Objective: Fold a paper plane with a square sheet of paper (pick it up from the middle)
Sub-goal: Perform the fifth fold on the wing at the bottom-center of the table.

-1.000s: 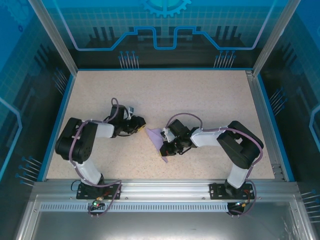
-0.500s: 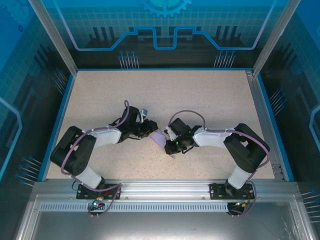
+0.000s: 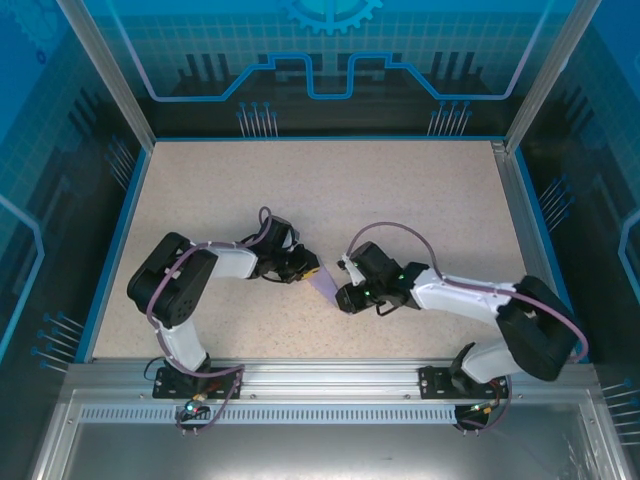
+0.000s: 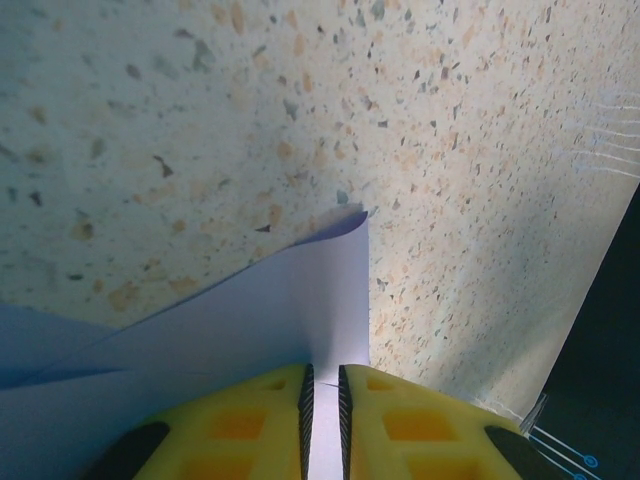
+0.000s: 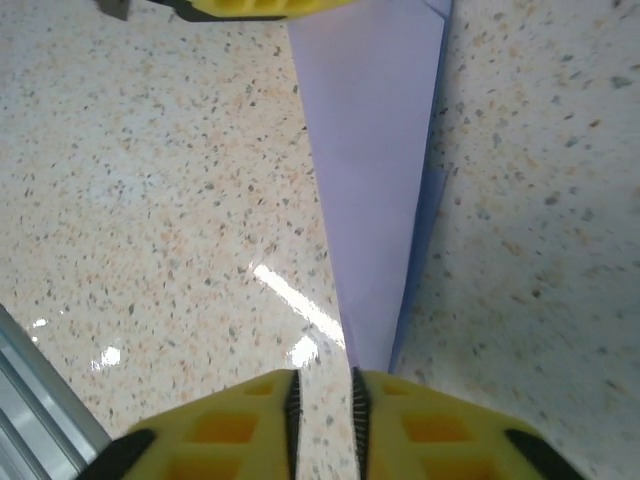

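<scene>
The square sheet of paper is folded into a slim pale-purple paper plane (image 3: 325,283) lying on the speckled table between both arms. In the right wrist view the paper plane (image 5: 370,150) is a long triangle. Its point ends just at the inner edge of one pad of my right gripper (image 5: 322,378), whose jaws stand apart over bare table. My right gripper (image 3: 343,297) is at the plane's near end. My left gripper (image 3: 312,270) is at its far end. In the left wrist view my left gripper (image 4: 322,372) has a narrow gap, and the paper (image 4: 250,330) runs into it.
The speckled tabletop (image 3: 420,200) stretches wide behind both grippers. A blue rim (image 3: 120,240) and metal frame posts border it. The aluminium rail (image 3: 320,375) with both arm bases runs along the near edge. One yellow finger of the left gripper (image 5: 260,8) shows at the top of the right wrist view.
My left arm has reached right to the paper's far end, its jaws narrowing. My right gripper has opened off the paper, and its arm has risen a little.
</scene>
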You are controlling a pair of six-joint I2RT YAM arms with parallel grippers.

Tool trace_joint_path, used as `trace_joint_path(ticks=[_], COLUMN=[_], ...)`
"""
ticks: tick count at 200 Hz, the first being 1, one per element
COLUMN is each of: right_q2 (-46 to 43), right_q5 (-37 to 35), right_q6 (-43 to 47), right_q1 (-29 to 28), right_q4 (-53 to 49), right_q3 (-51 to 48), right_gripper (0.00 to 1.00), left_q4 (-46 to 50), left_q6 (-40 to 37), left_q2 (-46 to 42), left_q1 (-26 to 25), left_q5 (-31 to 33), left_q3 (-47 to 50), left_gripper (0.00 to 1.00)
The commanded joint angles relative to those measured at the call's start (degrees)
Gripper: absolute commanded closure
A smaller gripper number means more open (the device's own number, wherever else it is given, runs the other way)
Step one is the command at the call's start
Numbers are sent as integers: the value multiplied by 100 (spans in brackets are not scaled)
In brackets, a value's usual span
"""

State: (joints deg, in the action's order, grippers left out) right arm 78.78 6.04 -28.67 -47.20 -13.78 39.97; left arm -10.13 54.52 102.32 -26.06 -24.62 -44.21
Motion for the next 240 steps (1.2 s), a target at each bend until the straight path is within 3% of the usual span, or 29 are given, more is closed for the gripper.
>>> trace_joint_path(ticks=[1, 20, 72, 146, 240], right_q2=[-331, -319, 499, 1832, 2368], right_q5=[-757, -1396, -3159, -3690, -4232], right_q6=[206, 429, 1070, 1149, 814], right_q1=[-245, -641, -1763, -2265, -2367], right_q4=[-520, -868, -1657, -1935, -2191], right_q3=[-90, 77, 889, 1485, 1655], right_gripper=[68, 61, 59, 62, 75], left_q4=[328, 308, 354, 367, 506], left_q6=[-5, -12, -53, -56, -154], left_q2=[168, 213, 249, 288, 284], left_q1=[-21, -20, -17, -21, -20], left_q5=[111, 48, 30, -1, -25], left_q3=[15, 37, -10, -17, -74], left_gripper=[80, 80, 80, 80, 80])
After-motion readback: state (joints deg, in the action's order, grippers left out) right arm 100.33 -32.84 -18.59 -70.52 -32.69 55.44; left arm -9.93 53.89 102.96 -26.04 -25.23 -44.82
